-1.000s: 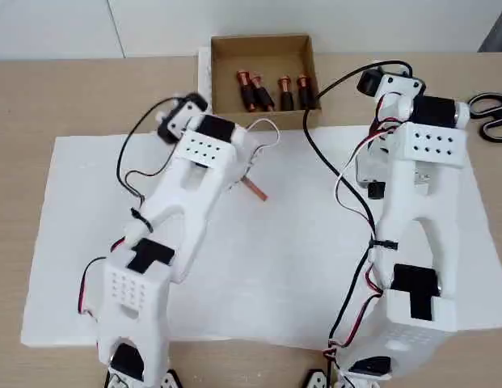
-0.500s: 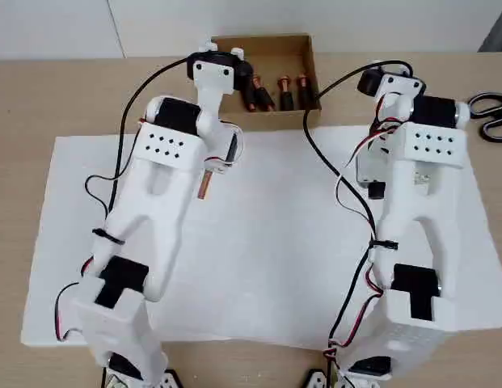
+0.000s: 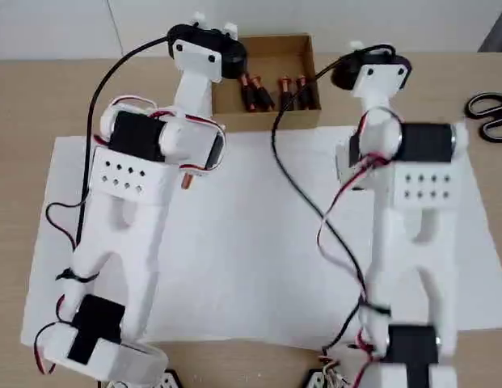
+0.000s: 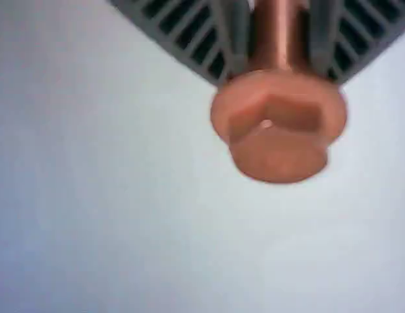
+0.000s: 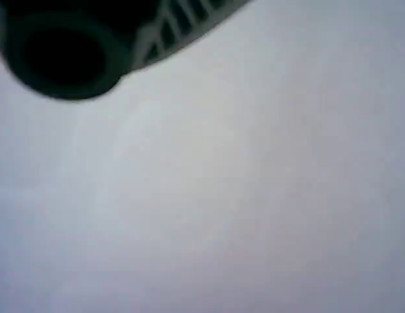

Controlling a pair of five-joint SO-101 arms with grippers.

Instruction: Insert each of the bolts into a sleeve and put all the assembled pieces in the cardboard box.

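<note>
Wide lane down the middle of the white mat (image 3: 259, 259), between the left arm (image 3: 129, 178) and the right arm (image 3: 412, 178), though the right arm's black cable (image 3: 274, 133) cuts across its upper part. Up top, the cardboard box (image 3: 242, 121) has its left corner capped by the left arm's wrist. Four assembled pieces (image 3: 284, 90) crowd its right half, and scissors (image 3: 489, 113) lie at the right edge.

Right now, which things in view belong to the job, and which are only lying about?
Job: bolt; sleeve; cardboard box; assembled pieces.
Lying about: scissors; white sheet.
</note>
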